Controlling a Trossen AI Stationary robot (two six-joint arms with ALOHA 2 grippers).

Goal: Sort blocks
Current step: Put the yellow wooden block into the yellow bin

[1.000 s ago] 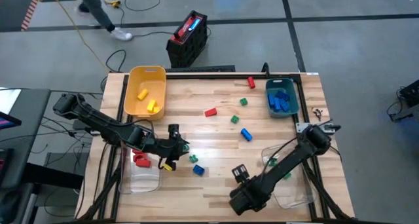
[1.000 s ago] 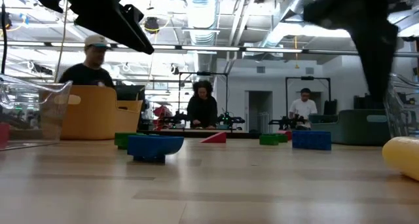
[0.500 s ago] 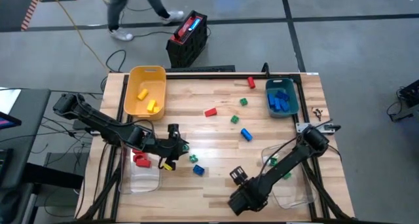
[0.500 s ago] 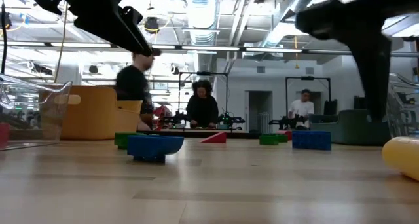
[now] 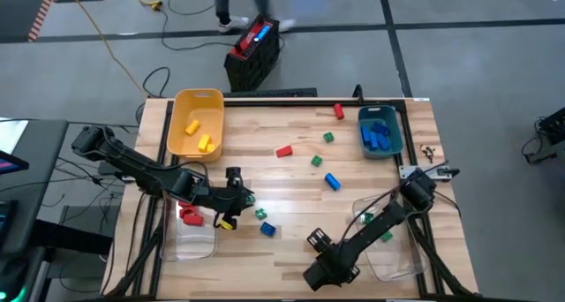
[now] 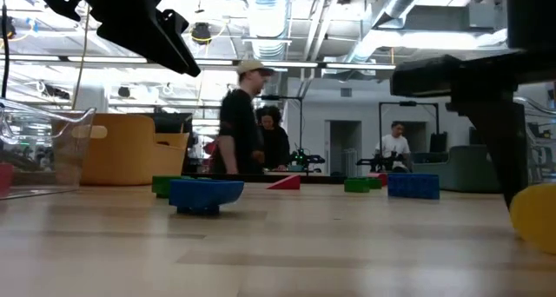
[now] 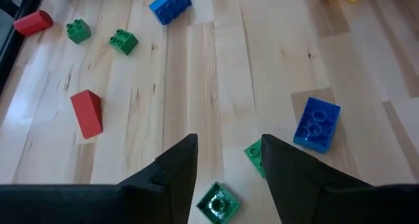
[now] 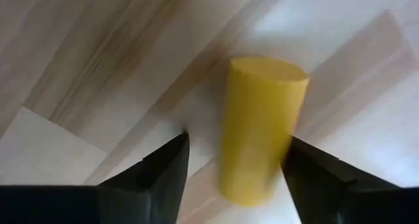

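Studded blocks lie scattered on the wooden table: a green one (image 7: 218,203) right below my left gripper (image 7: 226,145), with a blue one (image 7: 317,122) and a red one (image 7: 87,112) farther off. My left gripper (image 5: 237,194) is open and hangs well above the table (image 6: 165,45). My right gripper (image 5: 316,241) is open, points down near the near edge, and its fingers stand on either side of a yellow cylinder block (image 8: 258,129) that lies on its side on the table. In the high view the arm hides that block. My right gripper comes from above with its fingers across the yellow cylinder. One finger (image 8: 308,168) shows right against the cylinder's side (image 8: 285,139); the other stands clear of it. I cannot tell whether it touches.
A yellow bin (image 5: 196,121) with yellow blocks and a teal bin (image 5: 380,130) with blue blocks stand at the far corners. Clear bins sit near the left (image 5: 190,236) and right (image 5: 393,258) edges. A small yellow piece (image 5: 226,223) is part of the left gripper. People move behind the table.
My right gripper has come down and a little toward the near edge, so that its fingers now stand around the yellow cylinder. A person has walked across behind the table.
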